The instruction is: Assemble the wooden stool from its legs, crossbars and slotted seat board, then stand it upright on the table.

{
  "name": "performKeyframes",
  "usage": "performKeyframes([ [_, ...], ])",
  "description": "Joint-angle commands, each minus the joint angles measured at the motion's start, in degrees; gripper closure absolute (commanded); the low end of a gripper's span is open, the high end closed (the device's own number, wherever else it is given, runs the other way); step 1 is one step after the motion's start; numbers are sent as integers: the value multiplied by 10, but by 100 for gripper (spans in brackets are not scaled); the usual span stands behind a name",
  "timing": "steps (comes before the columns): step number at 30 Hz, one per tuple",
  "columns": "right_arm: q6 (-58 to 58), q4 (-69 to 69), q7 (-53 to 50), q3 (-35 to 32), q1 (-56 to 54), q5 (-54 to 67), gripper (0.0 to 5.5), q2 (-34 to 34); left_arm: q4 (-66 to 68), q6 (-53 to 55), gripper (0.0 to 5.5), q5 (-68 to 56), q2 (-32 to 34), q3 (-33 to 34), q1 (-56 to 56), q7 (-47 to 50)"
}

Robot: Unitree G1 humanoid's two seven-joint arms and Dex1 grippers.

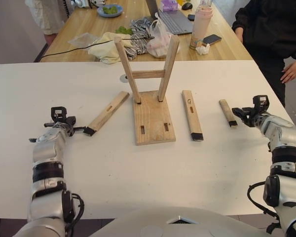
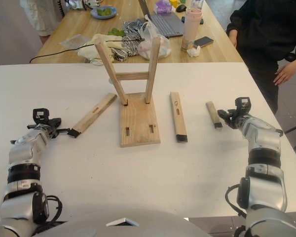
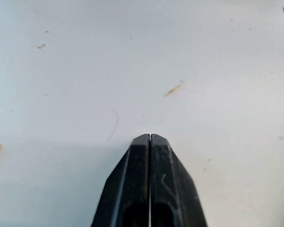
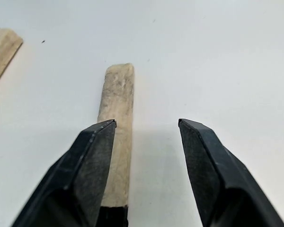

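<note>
Shows slotted seat board [image 1: 153, 118] flat at centre of counter [image 1: 138, 173], w/ 2 legs [image 1: 127, 69] standing in its far slots, joined by a crossbar [image 1: 148, 74]. Finds one loose leg [image 1: 107, 112] lying toward the left edge, a second loose leg [image 1: 192, 114] just right of the board, and a short crossbar [image 1: 227, 112] nearer the right edge. Has L end effector [image 1: 80, 130] closed & empty, just beside the first loose leg's black-capped end, and R end effector [image 4: 146, 123] open, fingers apart over the short crossbar's near end.
</note>
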Motion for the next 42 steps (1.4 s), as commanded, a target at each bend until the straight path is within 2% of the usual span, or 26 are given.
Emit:
performKeyframes([
  [1, 19, 21, 22, -5, -25, 19, 307, -2, 78, 14, 550, -30, -26, -16, -25, -82],
  [6, 15, 20, 42, 26, -23, 0, 307, -7, -53, 92, 550, -60, -34, -70, 50, -160],
  [10, 6, 13, 40, 52, 4, -19, 307, -6, -219, 170, 550, -86, -60, -86, 128, -119],
  [13, 0, 3, 35, 73, 27, -34, 307, -9, -271, 188, 550, -84, -71, -96, 145, -88],
  [15, -10, 8, 29, 84, 35, -47, 335, -8, -276, 166, 550, -71, -74, -80, 134, -47],
  [17, -36, 5, 12, 105, 52, -73, 367, -14, -284, 124, 550, -72, -76, -33, 104, 4],
  [20, -84, 18, -22, 125, 73, -103, 411, -12, -358, 91, 550, -119, -89, 11, 76, 17],
  [24, -143, 21, -58, 115, 83, -101, 421, 3, -472, 116, 550, -196, -129, -2, 64, 17],
  [27, -267, -105, -74, 74, 54, -54, 421, 30, -537, 132, 503, -256, -174, -45, 47, 13],
  [30, -286, -271, -59, 71, 12, 7, 421, 70, -567, 149, 455, -320, -218, -86, -1, 7],
  [35, -257, -460, -22, 171, -4, 54, 421, 150, -533, 154, 387, -374, -251, -98, -85, 16],
  [39, -260, -512, -31, 213, 30, 40, 421, 178, -499, 160, 326, -405, -260, -86, -109, 42],
  [42, -270, -523, -37, 228, 47, 30, 421, 188, -489, 169, 325, -421, -253, -79, -107, 51],
])
